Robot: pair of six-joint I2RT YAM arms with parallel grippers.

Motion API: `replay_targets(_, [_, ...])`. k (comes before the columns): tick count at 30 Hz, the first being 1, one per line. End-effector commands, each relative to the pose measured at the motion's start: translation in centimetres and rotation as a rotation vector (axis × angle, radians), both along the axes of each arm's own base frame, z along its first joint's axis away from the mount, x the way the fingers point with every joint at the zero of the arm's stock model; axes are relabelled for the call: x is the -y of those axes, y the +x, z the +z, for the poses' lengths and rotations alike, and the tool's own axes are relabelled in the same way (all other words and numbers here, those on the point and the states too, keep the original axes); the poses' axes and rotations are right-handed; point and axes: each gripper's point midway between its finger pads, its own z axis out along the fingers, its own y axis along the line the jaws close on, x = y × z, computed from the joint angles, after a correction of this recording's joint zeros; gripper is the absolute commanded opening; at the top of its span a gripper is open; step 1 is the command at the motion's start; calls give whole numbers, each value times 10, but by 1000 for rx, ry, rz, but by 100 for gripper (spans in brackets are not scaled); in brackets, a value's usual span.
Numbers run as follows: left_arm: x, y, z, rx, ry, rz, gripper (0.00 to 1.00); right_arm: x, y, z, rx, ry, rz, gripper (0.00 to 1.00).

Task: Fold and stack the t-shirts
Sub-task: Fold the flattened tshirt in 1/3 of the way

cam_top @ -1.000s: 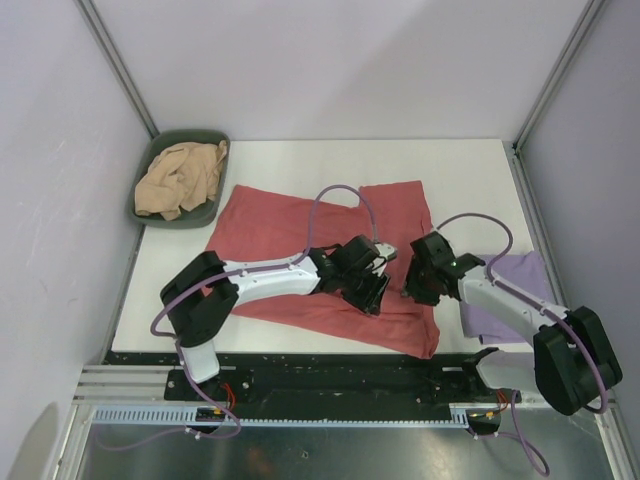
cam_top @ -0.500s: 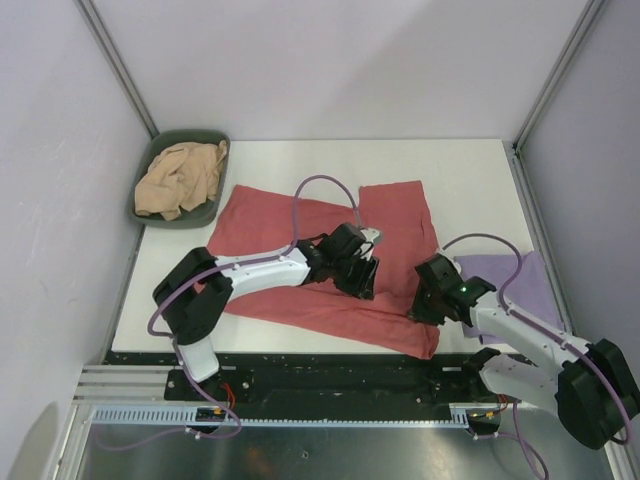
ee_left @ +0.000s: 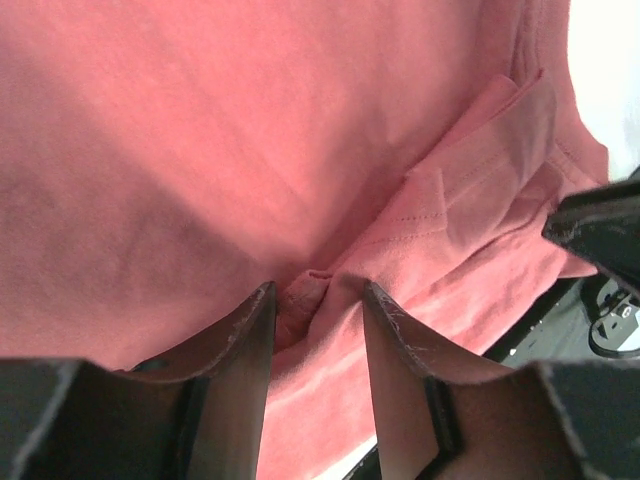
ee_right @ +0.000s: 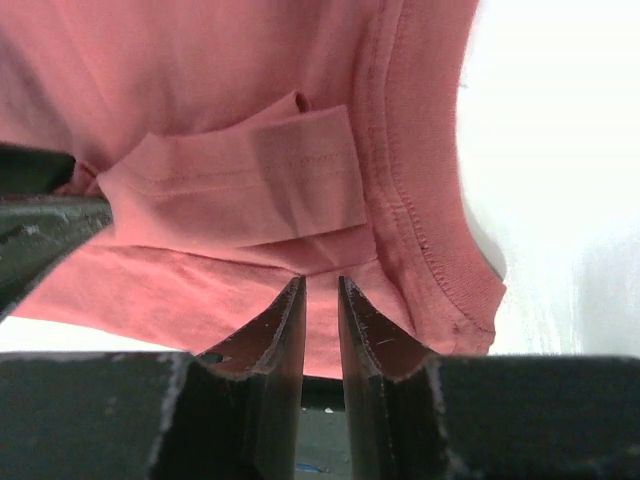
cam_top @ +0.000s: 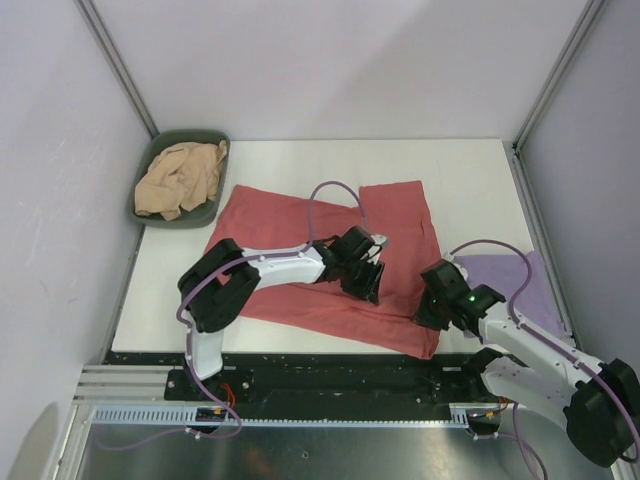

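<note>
The salmon-red t-shirt [cam_top: 290, 215] lies spread across the table's middle, its folded sleeve [ee_right: 240, 180] near the front right corner. My left gripper [cam_top: 367, 282] presses down on the shirt's front right part. It is open, with a small pucker of red cloth [ee_left: 300, 300] pushed up between its fingertips. At the shirt's near right hem my right gripper [cam_top: 430, 305] has its jaws drawn to a narrow gap, tips [ee_right: 321, 282] at the cloth's edge. No cloth shows inside that gap. The lavender t-shirt [cam_top: 525, 275] lies folded at the right. A tan t-shirt [cam_top: 180, 180] sits crumpled in the bin.
The dark green oval bin [cam_top: 213, 135] stands at the back left corner. White table [ee_right: 560, 150] shows to the right of the red shirt. The table's black near edge [cam_top: 330, 365] runs just below both grippers. Grey walls close in the left, back and right.
My right gripper has pulled back toward the near edge and its jaws have narrowed. The left gripper has shifted slightly back and to the left on the red shirt.
</note>
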Motion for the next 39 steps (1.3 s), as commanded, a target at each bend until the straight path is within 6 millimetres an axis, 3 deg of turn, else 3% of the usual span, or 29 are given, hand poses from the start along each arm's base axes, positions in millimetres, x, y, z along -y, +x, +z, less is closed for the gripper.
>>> replay_targets(1, [12, -13, 37, 64, -93, -80, 44, 12, 15, 14, 64, -3, -70, 24])
replay_targets(5, [5, -33, 36, 64, -93, -147, 42, 19, 35, 29, 112, 18, -108, 24])
replay_targets(10, [-3, -51, 31, 54, -87, -195, 41, 13, 61, 43, 155, 43, -95, 25])
replay_targets(19, [-9, -62, 23, 32, -79, -221, 40, -2, 84, 46, 177, 28, -56, 36])
replay_targets(32, [-8, -59, 19, 44, -75, -223, 40, -4, 89, 15, 124, -81, -2, 45])
replay_targets(39, [-7, -55, 20, 56, -73, -210, 40, -5, 73, 14, 99, -115, 13, 28])
